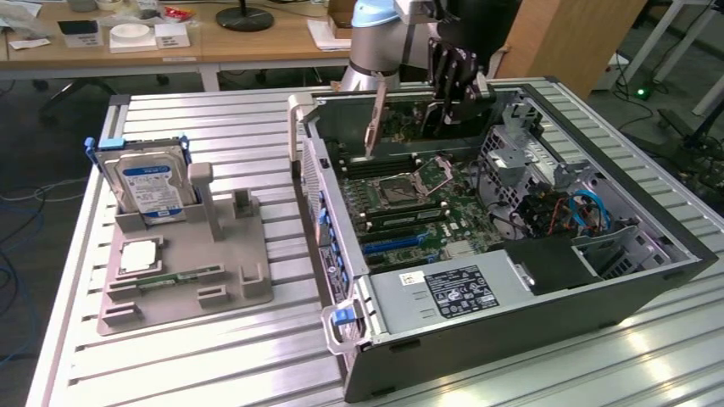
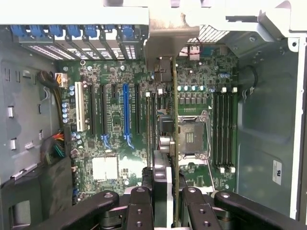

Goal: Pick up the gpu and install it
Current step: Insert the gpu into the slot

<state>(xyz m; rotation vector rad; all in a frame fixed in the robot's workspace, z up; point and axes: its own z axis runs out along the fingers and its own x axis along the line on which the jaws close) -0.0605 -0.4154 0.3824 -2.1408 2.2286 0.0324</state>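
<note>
Slatted aluminium forms the table point(image 1: 226, 356), with wooden desks and a tiled floor behind it. An open computer case point(image 1: 633, 280) lies on its side toward the table's edge at the exterior view's right, its motherboard point(image 1: 419, 212) facing up. A grey holder tray point(image 1: 237, 288) sits near the edge at the exterior view's left. A hard drive point(image 1: 147, 186) stands upright in the tray, with a small square chip point(image 1: 138, 257) and a memory stick point(image 1: 169, 276) lying flat in front of it.

The gripper point(image 1: 456, 80) hangs over the far end of the case, and its fingers point(image 2: 139, 211) are closed on the gpu point(image 1: 374, 127). The card is held on edge with its pale bracket strip pointing down toward the board. In the wrist view the gpu point(image 2: 163, 177) runs as a thin line between the finger pads, over the strip of board between the expansion slots point(image 2: 125, 110) and the processor socket point(image 2: 192, 139).

As for progress, the pick-up looks done: the card is off the table and gripped above the case. The install is not done. The card appears to hang clear above the motherboard, with none of its edge seated in a slot, and its bracket stands apart from the rear slot openings point(image 2: 72, 36). I cannot tell from these views which slot its lower edge lines up with.
</note>
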